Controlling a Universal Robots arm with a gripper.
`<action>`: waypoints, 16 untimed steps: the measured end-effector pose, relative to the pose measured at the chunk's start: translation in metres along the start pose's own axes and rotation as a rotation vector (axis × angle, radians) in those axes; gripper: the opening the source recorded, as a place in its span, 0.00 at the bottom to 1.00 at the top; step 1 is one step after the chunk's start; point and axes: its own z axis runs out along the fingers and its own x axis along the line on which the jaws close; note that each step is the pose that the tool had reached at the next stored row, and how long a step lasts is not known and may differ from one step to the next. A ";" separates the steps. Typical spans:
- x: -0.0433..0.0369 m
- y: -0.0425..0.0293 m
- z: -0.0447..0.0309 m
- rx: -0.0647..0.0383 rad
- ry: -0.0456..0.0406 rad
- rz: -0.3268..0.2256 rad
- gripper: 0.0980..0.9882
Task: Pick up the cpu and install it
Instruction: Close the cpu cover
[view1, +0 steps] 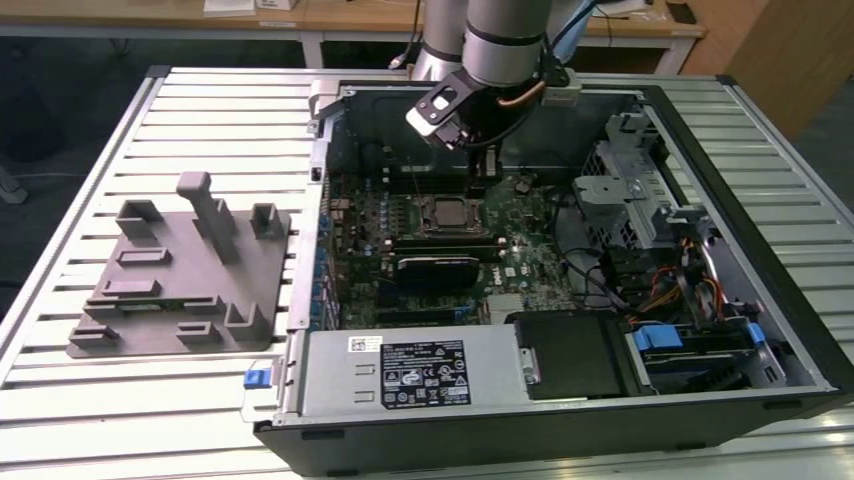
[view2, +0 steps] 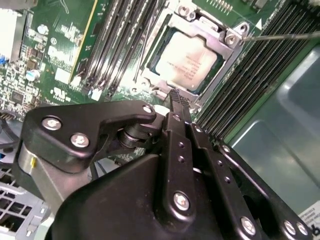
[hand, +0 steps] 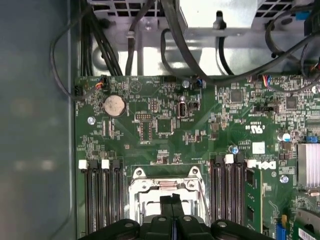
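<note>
Exterior view, L to R: grey fixture block (view1: 187, 265) sits on the slatted table (view1: 120, 420) at 9 o'clock of the open pc case (view1: 561, 440), w/ bare slats all round it. Case walls box in the motherboard (view1: 514, 265). The psu (view1: 400, 375) closes the 6 o'clock edge, while the drive cage (view1: 641, 190) and cables (view1: 667, 295) crowd 3 o'clock. The cpu (view1: 447, 212) lies flat near board centre. The gripper (view1: 481, 180) hangs at approx 1 o'clock of it, inside the case, clear of the walls. In both wrist views the gripper (view2: 176, 97) (hand: 172, 200) is clenched on nothing, tips over the socket frame (view2: 232, 37) edge; contact can't be told. The cpu (view2: 187, 62) sits seated in that frame, memory slots (hand: 102, 200) close on both flanks.
</note>
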 end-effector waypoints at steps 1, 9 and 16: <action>-0.0001 -0.0014 0.0006 0.000 -0.0001 0.000 0.01; -0.0027 -0.0132 0.0063 0.000 0.0000 0.000 0.01; -0.0043 -0.0253 0.0126 0.000 0.0012 0.000 0.01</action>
